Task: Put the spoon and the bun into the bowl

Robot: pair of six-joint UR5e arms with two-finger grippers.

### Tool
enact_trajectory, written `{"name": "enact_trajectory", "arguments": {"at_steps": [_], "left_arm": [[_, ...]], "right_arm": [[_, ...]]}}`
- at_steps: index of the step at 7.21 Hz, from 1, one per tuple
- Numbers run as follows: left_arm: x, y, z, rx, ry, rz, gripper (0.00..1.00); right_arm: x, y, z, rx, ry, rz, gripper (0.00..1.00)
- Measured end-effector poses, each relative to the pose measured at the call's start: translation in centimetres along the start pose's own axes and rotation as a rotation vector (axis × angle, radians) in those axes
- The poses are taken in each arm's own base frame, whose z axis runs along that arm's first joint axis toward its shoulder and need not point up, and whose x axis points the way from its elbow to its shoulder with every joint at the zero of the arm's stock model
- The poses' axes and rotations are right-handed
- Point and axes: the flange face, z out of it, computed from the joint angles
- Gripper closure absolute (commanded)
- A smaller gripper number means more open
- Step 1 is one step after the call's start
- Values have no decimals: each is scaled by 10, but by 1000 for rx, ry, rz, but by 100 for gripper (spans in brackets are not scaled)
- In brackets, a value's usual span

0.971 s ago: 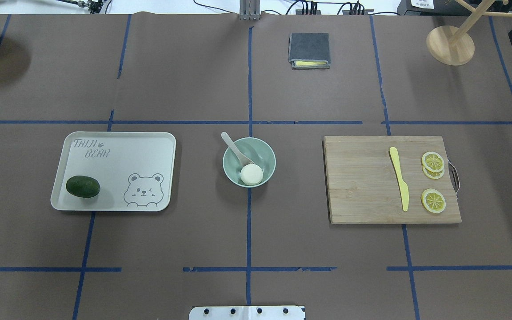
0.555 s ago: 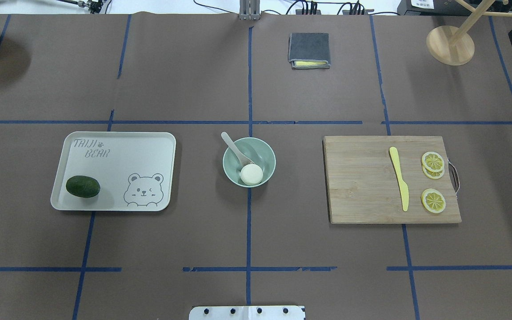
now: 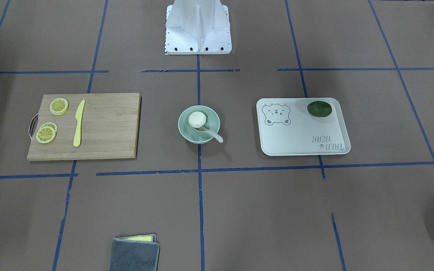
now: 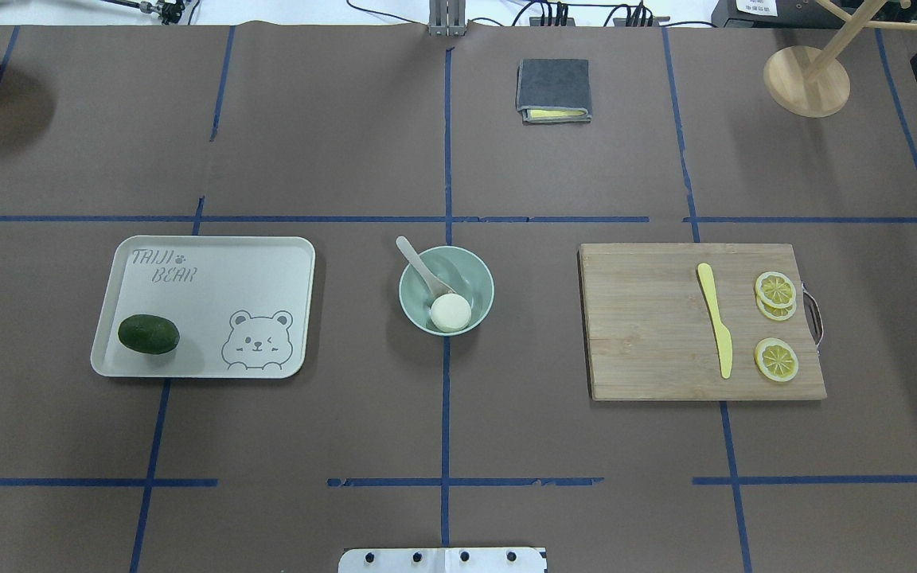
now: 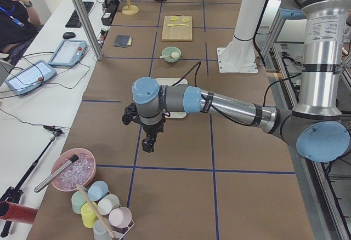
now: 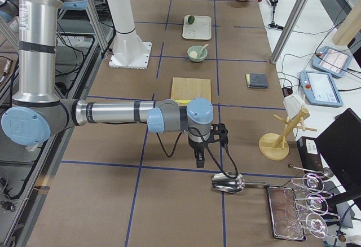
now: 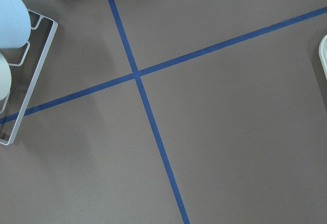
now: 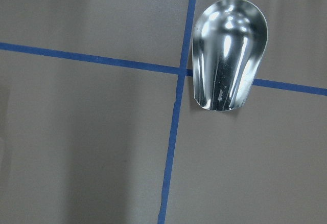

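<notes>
The pale mint-green bowl (image 4: 474,274) stands at the table's middle. The white bun (image 4: 450,313) lies inside it at the near side. The off-white spoon (image 4: 415,259) rests with its scoop in the bowl and its handle over the far-left rim. The front-facing view shows the same bowl (image 3: 187,132), bun (image 3: 197,119) and spoon (image 3: 212,134). My left gripper (image 5: 148,144) hangs far off at the table's left end. My right gripper (image 6: 198,159) hangs at the right end. I cannot tell whether either is open or shut.
A cream bear tray (image 4: 212,278) with a green avocado (image 4: 148,334) lies left of the bowl. A wooden board (image 4: 649,334) with a yellow knife (image 4: 716,318) and lemon slices (image 4: 775,290) lies to the right. A metal scoop (image 8: 230,55) lies under the right wrist.
</notes>
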Motion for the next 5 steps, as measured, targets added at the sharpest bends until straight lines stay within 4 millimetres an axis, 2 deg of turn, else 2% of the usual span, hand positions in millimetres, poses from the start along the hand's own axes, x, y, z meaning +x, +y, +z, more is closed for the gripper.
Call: {"name": "enact_trajectory", "arguments": {"at_steps": [2, 5], "left_arm": [[0, 2, 0, -1, 0, -2, 0], [-3, 20, 6, -11, 6, -20, 0]], "right_arm": [[0, 0, 0, -1, 0, 1, 0], [-2, 4, -1, -3, -10, 3, 0]]}}
